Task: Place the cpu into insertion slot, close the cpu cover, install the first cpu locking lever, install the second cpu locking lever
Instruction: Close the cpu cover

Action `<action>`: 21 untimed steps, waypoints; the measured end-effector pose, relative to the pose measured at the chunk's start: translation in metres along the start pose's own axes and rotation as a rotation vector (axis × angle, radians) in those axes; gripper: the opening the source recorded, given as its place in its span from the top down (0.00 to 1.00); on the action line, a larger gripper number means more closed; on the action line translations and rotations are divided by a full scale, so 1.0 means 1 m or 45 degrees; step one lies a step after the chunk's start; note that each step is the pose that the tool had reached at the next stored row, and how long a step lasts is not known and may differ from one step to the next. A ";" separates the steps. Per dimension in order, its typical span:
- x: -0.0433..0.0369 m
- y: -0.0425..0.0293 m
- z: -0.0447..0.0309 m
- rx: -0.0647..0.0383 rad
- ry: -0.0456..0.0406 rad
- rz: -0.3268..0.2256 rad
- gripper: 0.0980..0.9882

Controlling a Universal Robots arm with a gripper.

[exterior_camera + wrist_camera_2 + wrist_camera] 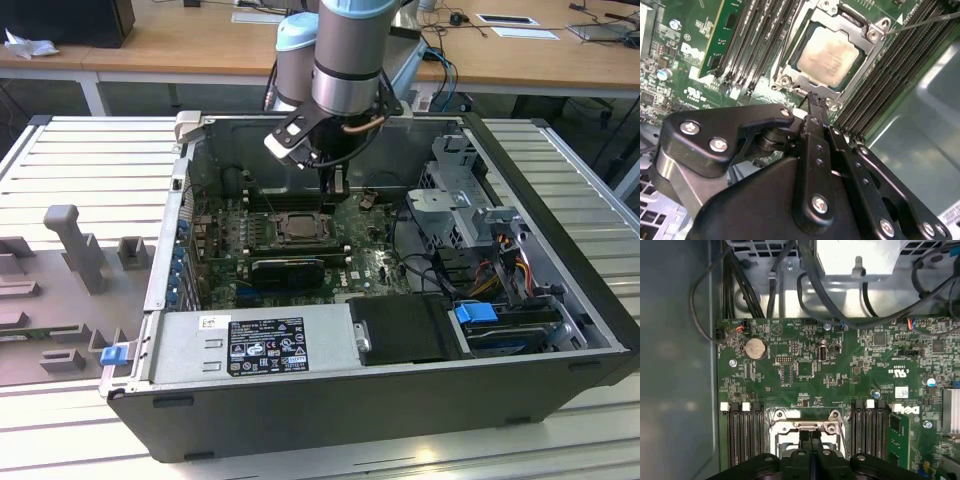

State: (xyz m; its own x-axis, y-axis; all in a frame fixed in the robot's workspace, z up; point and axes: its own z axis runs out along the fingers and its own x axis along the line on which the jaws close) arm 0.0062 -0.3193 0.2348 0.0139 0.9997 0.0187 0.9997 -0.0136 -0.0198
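The cpu lies flat in its socket on the green motherboard, pale metal top up; in the exterior view the cpu sits mid-board. The cpu cover lies down around it, chip showing through its square opening; in the first wrist view the cpu cover shows as a silvery edge. A thin metal lever rod sticks out past one socket corner. My gripper is shut, its tips just above the socket's edge, with nothing seen between the fingers. It also appears as gripper and gripper.
Black memory slots flank the socket on both sides. A black card lies in front of it, then the power supply. Drive cage and cables fill the exterior view's right. Case walls enclose the board.
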 end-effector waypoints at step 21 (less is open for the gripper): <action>-0.0006 -0.0337 0.0062 0.000 0.007 -0.019 0.99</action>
State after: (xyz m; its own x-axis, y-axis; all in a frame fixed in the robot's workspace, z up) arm -0.0276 -0.3193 0.2292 -0.0009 0.9997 0.0241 0.9998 0.0014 -0.0199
